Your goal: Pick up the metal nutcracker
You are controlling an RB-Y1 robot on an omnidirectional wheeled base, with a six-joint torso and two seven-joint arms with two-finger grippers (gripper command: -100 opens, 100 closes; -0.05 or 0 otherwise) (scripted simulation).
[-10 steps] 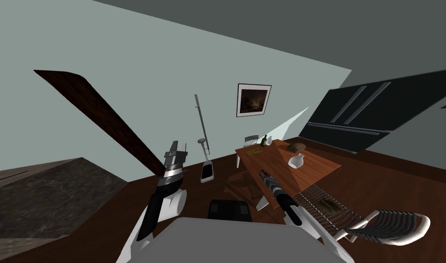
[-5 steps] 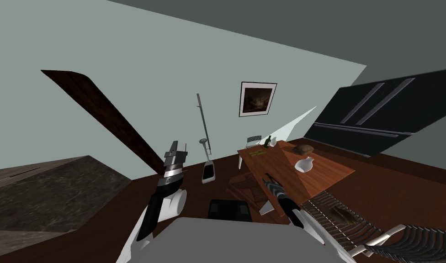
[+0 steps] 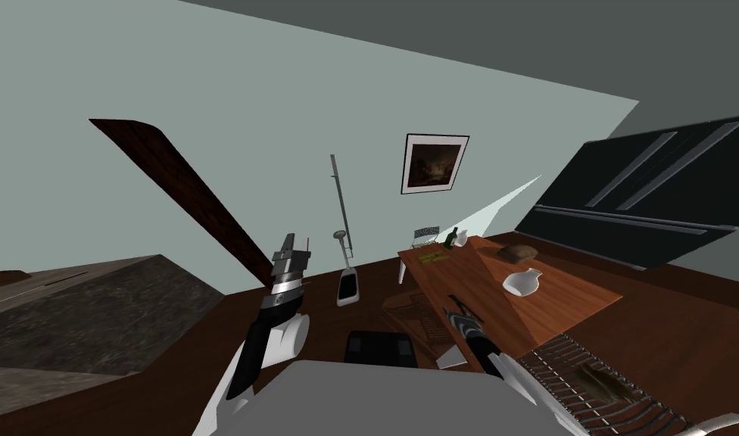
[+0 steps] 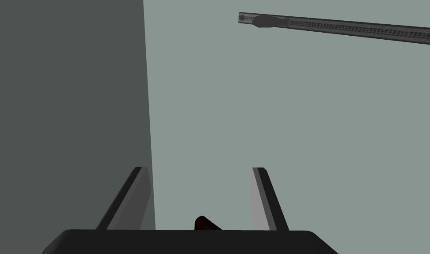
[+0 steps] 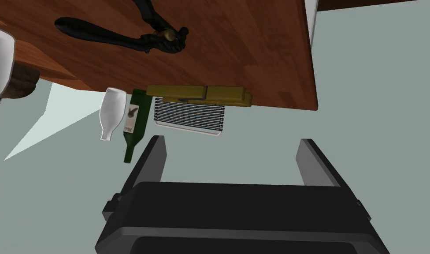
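Where it lies on woodgrain table [image 5: 253, 53], nutcracker [image 5: 121, 39] black, slender-handled.

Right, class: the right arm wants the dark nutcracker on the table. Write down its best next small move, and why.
Probably swing the right gripper over to line up with the nutcracker. Its fingers are open and empty, pointing at the wall, while the nutcracker lies flat on the table, apart from them and off to one side of their gap.

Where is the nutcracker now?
In the right wrist view, the black nutcracker lies on the wooden table, beyond the yellow clip at its edge, ahead of the right gripper.
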